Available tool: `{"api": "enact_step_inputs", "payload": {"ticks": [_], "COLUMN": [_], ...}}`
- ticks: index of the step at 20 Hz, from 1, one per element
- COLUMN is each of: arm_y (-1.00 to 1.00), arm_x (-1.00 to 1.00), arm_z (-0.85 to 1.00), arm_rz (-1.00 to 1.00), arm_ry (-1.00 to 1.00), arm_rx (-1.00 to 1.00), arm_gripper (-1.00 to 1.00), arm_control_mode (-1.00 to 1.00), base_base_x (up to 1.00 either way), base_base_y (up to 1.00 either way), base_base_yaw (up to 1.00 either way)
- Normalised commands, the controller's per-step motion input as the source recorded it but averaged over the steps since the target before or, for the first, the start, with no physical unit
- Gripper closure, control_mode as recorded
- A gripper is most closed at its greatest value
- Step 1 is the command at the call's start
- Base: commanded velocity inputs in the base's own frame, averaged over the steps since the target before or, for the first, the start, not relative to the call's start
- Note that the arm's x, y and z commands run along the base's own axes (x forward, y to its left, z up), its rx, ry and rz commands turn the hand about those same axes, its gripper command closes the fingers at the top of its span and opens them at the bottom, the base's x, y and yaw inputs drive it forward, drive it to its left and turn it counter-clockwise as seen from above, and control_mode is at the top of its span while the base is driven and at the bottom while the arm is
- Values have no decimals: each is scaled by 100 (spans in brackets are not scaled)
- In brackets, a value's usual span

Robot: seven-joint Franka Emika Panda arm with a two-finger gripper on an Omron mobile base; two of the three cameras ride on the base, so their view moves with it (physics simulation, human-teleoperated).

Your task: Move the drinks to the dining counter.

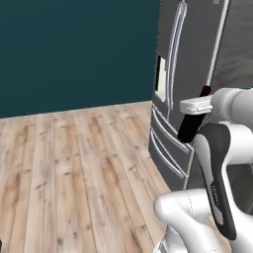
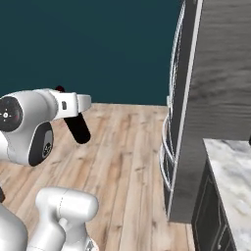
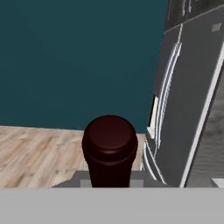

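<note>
Gripper point(image 1: 193, 105) clamped on the dark bottle point(image 1: 191, 118), carried tilted in mid-air.
Below, wooden floor point(image 1: 74, 163); teal wall point(image 1: 74, 49) behind, grey fridge point(image 1: 188, 59) alongside.

We see our arm point(image 1: 217, 163): glossy white rounded shells, a black band at one o'clock, a dark round joint cap point(image 2: 9, 114).
</note>
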Motion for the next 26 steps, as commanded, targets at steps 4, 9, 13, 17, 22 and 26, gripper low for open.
{"api": "enact_step_inputs", "payload": {"ticks": [4,9,13,17,22,26], "arm_y": [0,0,0,0,0,0], "arm_x": [0,0,0,0,0,0], "arm_z": [0,0,0,0,0,0], "arm_rz": [0,0,0,0,0,0], "arm_ry": [0,0,0,0,0,0], "arm_rx": [0,0,0,0,0,0], "arm_gripper": [100,100,100,100,100,100], "arm_control_mode": [100,100,100,100,100,100], "base_base_x": [-19,-17,-14,-8,-4,-2], "base_base_y": [11,15,18,20,19,21], "base_base_yaw": [35,34,34,34,33,33]}}
